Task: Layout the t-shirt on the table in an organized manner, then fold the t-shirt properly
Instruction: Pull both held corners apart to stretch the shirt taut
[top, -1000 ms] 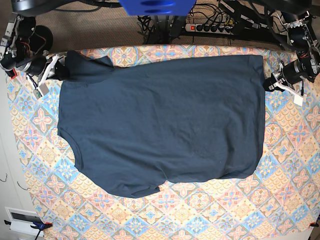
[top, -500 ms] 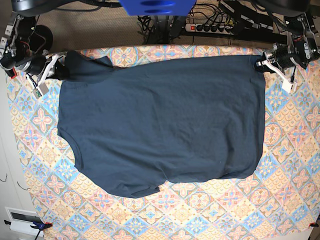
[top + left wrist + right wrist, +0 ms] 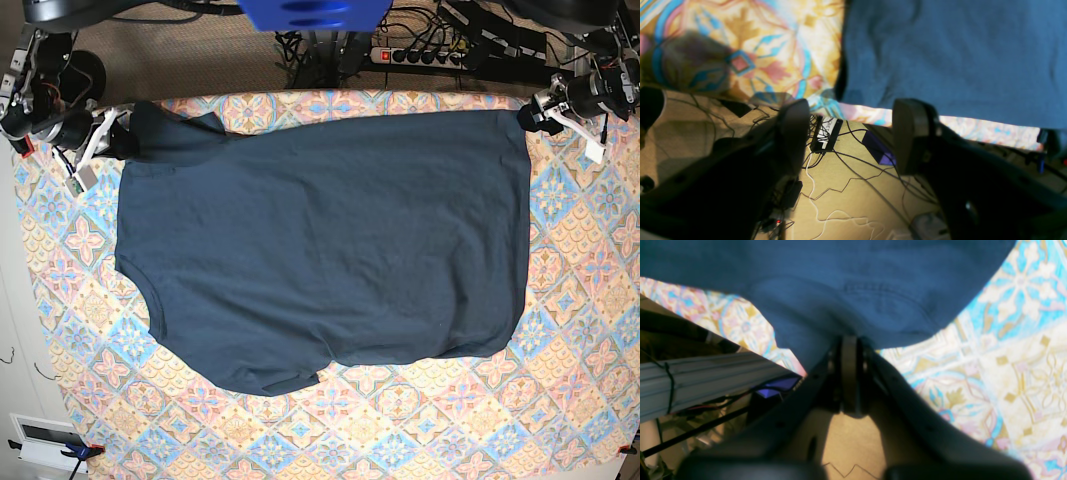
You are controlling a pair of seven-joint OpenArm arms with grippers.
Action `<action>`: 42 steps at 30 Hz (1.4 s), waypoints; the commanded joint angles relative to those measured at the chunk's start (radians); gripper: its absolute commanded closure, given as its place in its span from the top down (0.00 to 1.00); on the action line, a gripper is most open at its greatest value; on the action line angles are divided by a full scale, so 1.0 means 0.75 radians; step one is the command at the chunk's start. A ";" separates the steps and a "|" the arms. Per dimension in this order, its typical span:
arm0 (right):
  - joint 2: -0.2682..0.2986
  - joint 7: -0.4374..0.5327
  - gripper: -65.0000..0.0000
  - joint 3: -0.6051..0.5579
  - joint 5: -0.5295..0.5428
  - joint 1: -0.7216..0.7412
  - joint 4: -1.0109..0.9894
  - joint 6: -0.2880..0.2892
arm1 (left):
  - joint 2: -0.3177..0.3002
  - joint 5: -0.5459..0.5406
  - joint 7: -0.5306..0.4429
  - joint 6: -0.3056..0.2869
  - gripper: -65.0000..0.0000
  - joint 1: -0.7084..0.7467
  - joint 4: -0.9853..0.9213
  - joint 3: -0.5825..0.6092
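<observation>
Across the desk lies the t-shirt, limp and light; hems suit gripping. Right pincer clamps a sleeve edge; left pincer gapes, holding nothing.

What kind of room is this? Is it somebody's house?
Probably a robot lab or workshop, not a home. Two robot arms work a t-shirt on a patterned table, and a power strip with tangled cables lies behind it.

A white label below the table edge is only partly legible in these views.
</observation>
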 commanded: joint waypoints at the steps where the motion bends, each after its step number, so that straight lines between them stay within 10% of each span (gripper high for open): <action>1: 0.026 0.020 0.02 0.010 0.019 0.006 0.020 0.004 | 0.001 -0.032 -0.006 -0.006 0.59 -0.017 0.018 -0.007; 15: 0.026 0.020 0.02 0.012 0.019 0.006 0.020 0.004 | 0.098 0.181 -0.006 -0.010 0.48 -0.132 0.018 0.202; 22: 0.026 0.022 0.02 0.012 0.019 0.006 0.020 0.004 | 0.089 0.136 -0.006 -0.141 0.00 -0.091 0.024 0.191; 35: 0.026 0.022 0.02 0.014 0.019 0.006 0.020 0.004 | 0.038 0.138 -0.006 -0.151 0.00 -0.089 0.020 0.005; 42: 0.026 0.020 0.02 0.012 0.019 0.006 0.020 0.004 | 0.049 0.373 -0.006 -0.149 0.43 -0.103 0.018 0.005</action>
